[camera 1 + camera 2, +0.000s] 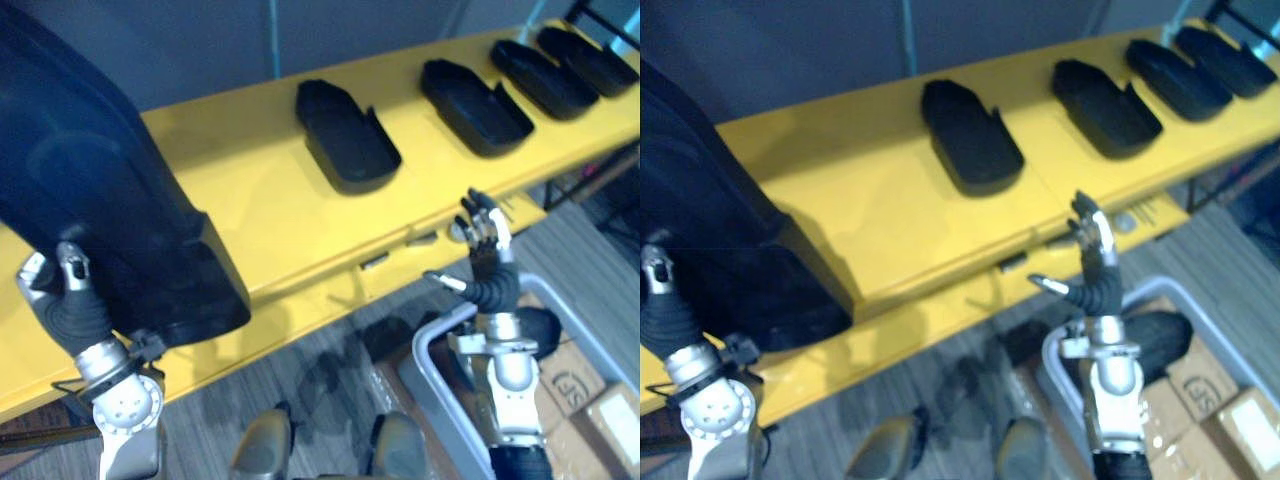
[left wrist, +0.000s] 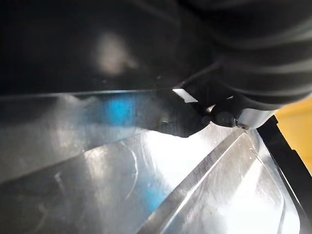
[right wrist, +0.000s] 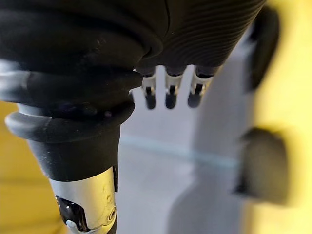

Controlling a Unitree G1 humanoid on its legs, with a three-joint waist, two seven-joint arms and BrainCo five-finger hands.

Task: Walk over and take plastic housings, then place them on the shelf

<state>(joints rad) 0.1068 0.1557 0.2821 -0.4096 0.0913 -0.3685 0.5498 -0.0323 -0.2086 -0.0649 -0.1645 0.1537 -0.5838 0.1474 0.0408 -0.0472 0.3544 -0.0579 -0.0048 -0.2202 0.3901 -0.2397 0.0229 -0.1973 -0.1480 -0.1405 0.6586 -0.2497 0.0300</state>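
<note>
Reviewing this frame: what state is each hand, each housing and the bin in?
Held housing: raised over the left end of the shelf, not yet laid flat.
Left hand: at that housing's near end, grip hidden.
Right hand: open, empty, raised before the shelf's front edge.
Shelved housings: four, lying in a row, apart.
Grey bin: on the floor, a dark part inside.
</note>
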